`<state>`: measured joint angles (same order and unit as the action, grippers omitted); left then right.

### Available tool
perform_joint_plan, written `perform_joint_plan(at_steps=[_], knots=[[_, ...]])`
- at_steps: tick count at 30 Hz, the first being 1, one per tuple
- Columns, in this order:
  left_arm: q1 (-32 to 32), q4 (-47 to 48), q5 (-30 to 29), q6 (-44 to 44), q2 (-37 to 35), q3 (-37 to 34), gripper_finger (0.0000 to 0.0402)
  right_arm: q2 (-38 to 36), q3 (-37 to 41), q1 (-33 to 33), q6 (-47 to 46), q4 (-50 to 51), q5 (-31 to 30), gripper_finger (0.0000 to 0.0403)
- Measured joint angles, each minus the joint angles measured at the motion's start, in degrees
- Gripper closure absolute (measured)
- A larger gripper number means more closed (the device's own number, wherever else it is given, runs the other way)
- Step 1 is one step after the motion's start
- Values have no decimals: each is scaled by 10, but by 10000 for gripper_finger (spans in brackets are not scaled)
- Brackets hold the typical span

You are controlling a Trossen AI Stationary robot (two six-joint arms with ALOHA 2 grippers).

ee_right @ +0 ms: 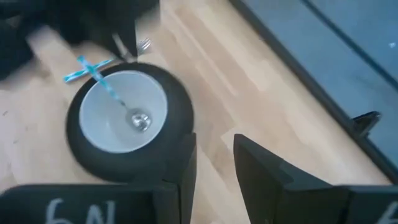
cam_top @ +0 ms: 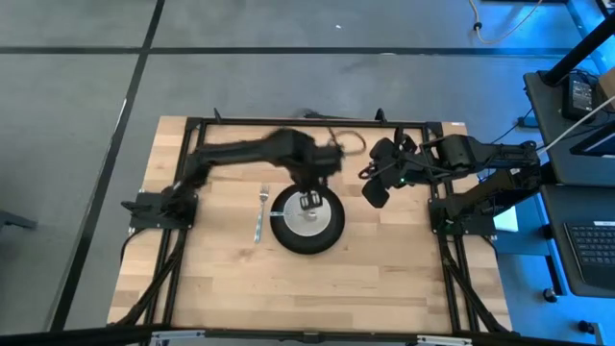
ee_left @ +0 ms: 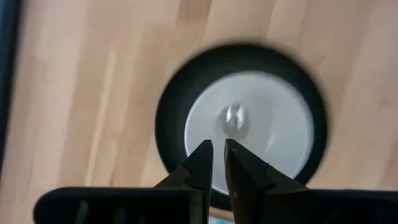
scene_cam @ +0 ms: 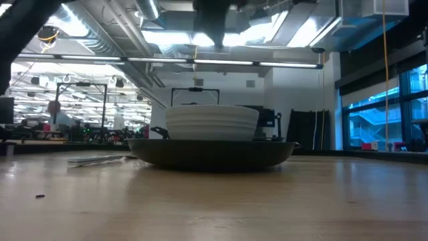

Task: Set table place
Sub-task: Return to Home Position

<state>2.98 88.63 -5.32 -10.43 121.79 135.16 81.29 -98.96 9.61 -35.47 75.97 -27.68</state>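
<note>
**A:** Hovering over the white bowl (cam_top: pixel 307 227), the left hand (cam_top: pixel 309 200) showed its fingers (ee_left: pixel 202 160) drawn narrow, just a slit between them and nothing in it.

**B:** And the spoon (ee_right: pixel 109 94) lay in that bowl, head down at the bottom, pale blue handle leaning out over the rim. The bowl sat in the black plate (cam_top: pixel 281 233), mid-tabletop (cam_top: pixel 384 279).

**A:** Fork (cam_top: pixel 259 213) was just off the plate at 9 o'clock, long axis running 12 to 6.

**B:** That was the line to watch, I'd say. The left arm reached in from 9 to 10 o'clock, so its way home looked to run back over the fork. Up first, then out, would be my call.

**A:** The right hand (cam_top: pixel 375 192)?

**B:** It hung near the plate at about 2 o'clock, clear of the rim, fingers parted moderately, empty. Its base lay at 3 o'clock, with nothing of the setting between.

**A:** So the left was nearer the crockery and the one needing care.
</note>
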Motion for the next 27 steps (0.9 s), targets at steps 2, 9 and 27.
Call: perform_joint_plan(at_steps=[2,9,27], knots=[[0,-42,2,-13,-61,-36,365,0,0,0,1,1,13,295],[-1,-57,-98,-84,-244,-46,366,0,0,0,8,-2,23,295],[-80,-70,-208,-91,-422,-47,369,-178,0,16,78,-114,46,295]])
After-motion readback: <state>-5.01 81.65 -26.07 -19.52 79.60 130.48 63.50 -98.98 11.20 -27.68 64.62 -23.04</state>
